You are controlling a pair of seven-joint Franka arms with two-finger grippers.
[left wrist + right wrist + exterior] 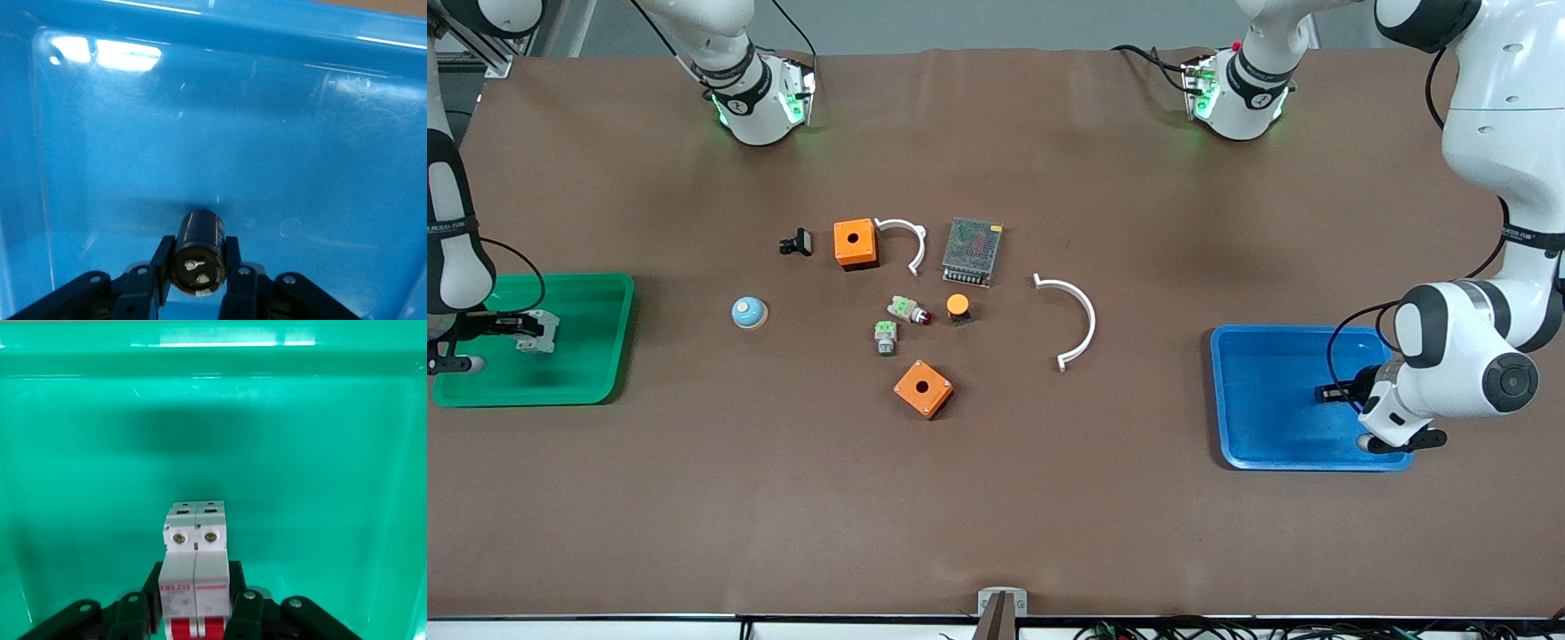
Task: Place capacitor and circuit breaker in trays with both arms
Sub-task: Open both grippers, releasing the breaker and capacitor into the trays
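Taking the counter (996, 533) as a dial with 6 o'clock at the front camera, an orange box (923, 388) lies nearest, just below the centre. At 4 o'clock sits the blue tray (1263, 427); the left tool (1325, 393) (197, 257) hangs low over it, its fingers closed narrowly on the sides of the capacitor (198, 248), whose marked end faces the wrist camera. At 9 o'clock is the green tray (587, 373); over it the right tool (527, 331) (195, 580) opens to release the breaker (543, 331) (195, 547) from between its fingers, the red levers toward the wrist. At 11 o'clock of the orange box stands a green-topped part (886, 336), with a second one (909, 310) at its 1 o'clock and an orange button (958, 308) beside that. A blue bell (748, 312) lies toward the green tray, a large white arc (1072, 320) toward the blue one. Farthest, in a row, are a black clip (797, 242), another orange box (855, 243), a small white arc (905, 240) and a grey mesh unit (972, 251).
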